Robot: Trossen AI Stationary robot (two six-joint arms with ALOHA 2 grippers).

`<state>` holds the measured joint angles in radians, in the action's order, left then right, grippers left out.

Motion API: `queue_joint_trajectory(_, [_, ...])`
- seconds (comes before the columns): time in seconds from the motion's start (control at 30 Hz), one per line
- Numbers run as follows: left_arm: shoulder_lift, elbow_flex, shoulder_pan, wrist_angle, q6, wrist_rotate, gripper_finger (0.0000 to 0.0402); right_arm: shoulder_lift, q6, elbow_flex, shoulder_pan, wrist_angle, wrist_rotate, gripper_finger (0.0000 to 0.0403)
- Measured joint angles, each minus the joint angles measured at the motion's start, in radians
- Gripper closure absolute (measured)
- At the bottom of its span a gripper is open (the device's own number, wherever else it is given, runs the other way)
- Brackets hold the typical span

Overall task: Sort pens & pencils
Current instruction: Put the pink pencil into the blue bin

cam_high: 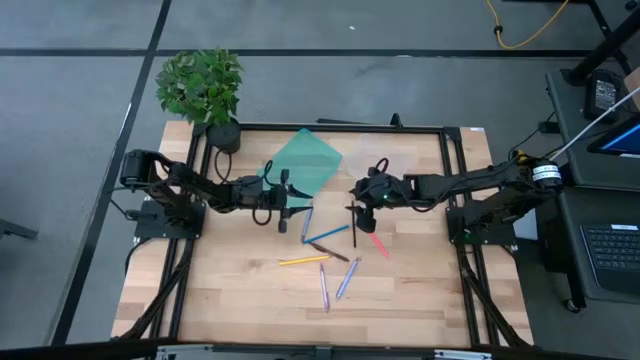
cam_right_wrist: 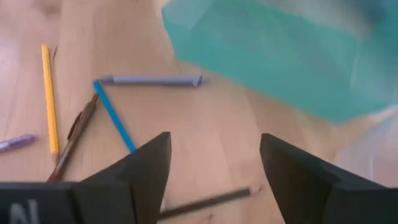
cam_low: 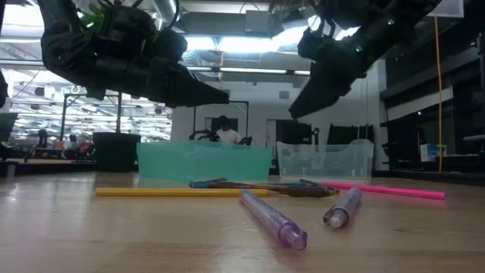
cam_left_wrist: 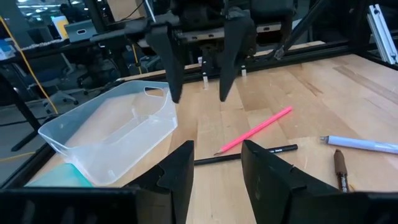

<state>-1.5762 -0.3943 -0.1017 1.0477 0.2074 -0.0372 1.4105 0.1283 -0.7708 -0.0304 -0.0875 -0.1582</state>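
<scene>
- Above the middle of the wooden table (cam_high: 240, 300), my two grippers face each other over the scattered pens and pencils, and neither one carries anything.
- My left gripper (cam_left_wrist: 214, 171) hovers off the wood with its fingers spread; between them I see the black pencil (cam_left_wrist: 249, 154) lying flat, with the pink pencil (cam_left_wrist: 254, 129) just past it.
- My right gripper (cam_right_wrist: 214, 171) also hangs above the wood, fingers spread wide and nothing between them; a dark pencil (cam_right_wrist: 205, 202) lies on the wood below the gap.
- From overhead, the teal bin (cam_high: 305, 160) sits at about 11 o'clock from the pile, and the clear bin (cam_left_wrist: 112, 134) sits beside it, toward 1 o'clock.
- Seen from overhead, the blue pencil (cam_high: 327, 236) lies near the pile's centre, with a grey-blue pen (cam_right_wrist: 149, 80) touching one end of it.
- At roughly 8 o'clock from the centre lies the yellow pencil (cam_high: 303, 260), and a brown pen (cam_right_wrist: 73, 140) lies between it and the blue pencil.
- Two lavender pens (cam_high: 335, 283) lie at 6 o'clock, nearest the table's front edge.
- A potted plant (cam_high: 203, 88) stands at the table's far left corner, around 10 o'clock.
</scene>
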Motion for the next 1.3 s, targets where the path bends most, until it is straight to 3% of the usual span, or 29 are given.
queue_joint_trajectory(0.43, [0.001,0.000,0.000,-0.019,0.006,0.000,0.0273,0.000,0.259,-0.147,0.049,-0.377,-0.006,0.0185])
queue_joint_trajectory(0.77, [0.001,0.000,0.000,-0.019,0.007,-0.001,0.0273,0.000,0.493,-0.149,0.080,-0.466,0.002,0.0189])
queue_joint_trajectory(1.3, [0.001,0.000,-0.001,-0.015,0.014,-0.001,0.0273,0.131,0.546,-0.149,0.082,-0.555,0.106,0.0190])
